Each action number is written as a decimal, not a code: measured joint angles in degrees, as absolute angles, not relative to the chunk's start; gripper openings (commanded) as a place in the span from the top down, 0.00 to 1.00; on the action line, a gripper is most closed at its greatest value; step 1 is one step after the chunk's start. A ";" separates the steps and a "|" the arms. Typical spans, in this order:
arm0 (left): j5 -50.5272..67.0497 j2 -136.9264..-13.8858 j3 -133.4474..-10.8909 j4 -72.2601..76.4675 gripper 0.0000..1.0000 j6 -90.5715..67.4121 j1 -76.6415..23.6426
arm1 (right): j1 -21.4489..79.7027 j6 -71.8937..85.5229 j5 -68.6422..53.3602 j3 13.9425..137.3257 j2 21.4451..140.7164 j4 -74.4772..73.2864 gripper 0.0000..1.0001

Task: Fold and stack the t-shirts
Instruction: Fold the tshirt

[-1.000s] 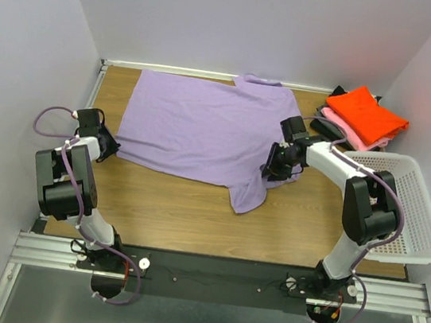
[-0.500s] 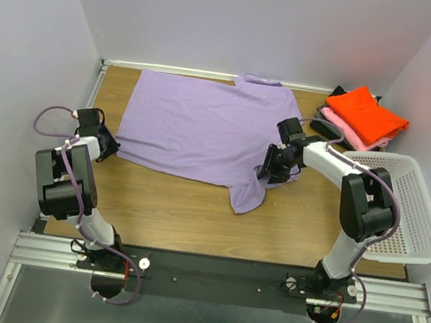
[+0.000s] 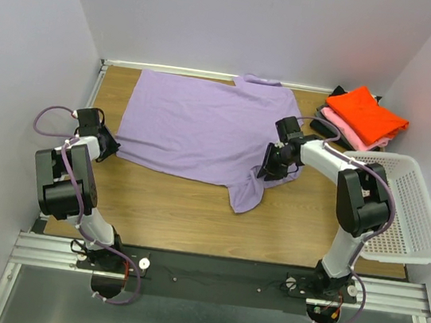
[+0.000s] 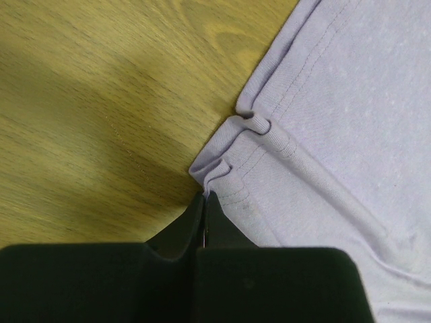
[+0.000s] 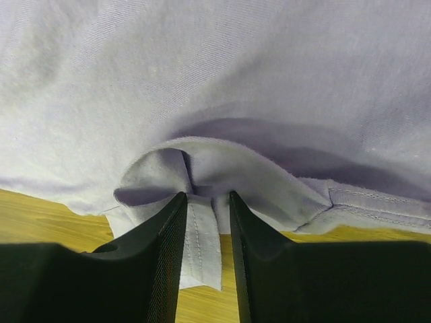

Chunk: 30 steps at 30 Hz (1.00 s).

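The lavender t-shirt (image 3: 196, 127) lies spread flat on the wooden table, one sleeve pointing toward the near edge. My left gripper (image 3: 111, 147) is shut on its left hem corner (image 4: 222, 168), low on the table; the jaws meet at the corner (image 4: 204, 195). My right gripper (image 3: 266, 171) sits at the shirt's right side, its narrow-set jaws (image 5: 207, 195) astride a bunched fold and hem strip (image 5: 202, 235). The folded orange-red shirt (image 3: 367, 112) tops a stack on the pink one (image 3: 348, 132), with dark grey cloth (image 3: 339, 91) below.
A white mesh basket (image 3: 410, 205) stands at the right edge of the table, just near of the folded stack. Bare wood (image 3: 192, 214) lies between the shirt and the arm bases. Walls enclose the table on the left, back and right.
My right gripper has come down a little at the shirt's right side, gathering cloth. The left arm has not moved.
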State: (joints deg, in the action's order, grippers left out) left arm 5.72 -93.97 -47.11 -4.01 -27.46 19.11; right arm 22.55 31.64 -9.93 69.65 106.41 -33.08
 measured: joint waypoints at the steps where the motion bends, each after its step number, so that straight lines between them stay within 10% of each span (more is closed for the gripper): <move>1: 5.72 -93.97 -47.11 -3.99 1.00 -27.46 19.11 | 22.55 31.66 -9.93 69.71 106.41 -32.97 0.61; 30: 5.82 -93.97 -47.11 -4.01 1.00 -27.42 19.16 | 23.68 31.86 -9.91 70.24 105.82 -32.93 0.67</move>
State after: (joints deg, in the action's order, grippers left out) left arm 5.82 -93.97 -47.11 -4.01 -27.42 19.16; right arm 23.68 31.86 -9.91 70.24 105.82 -32.93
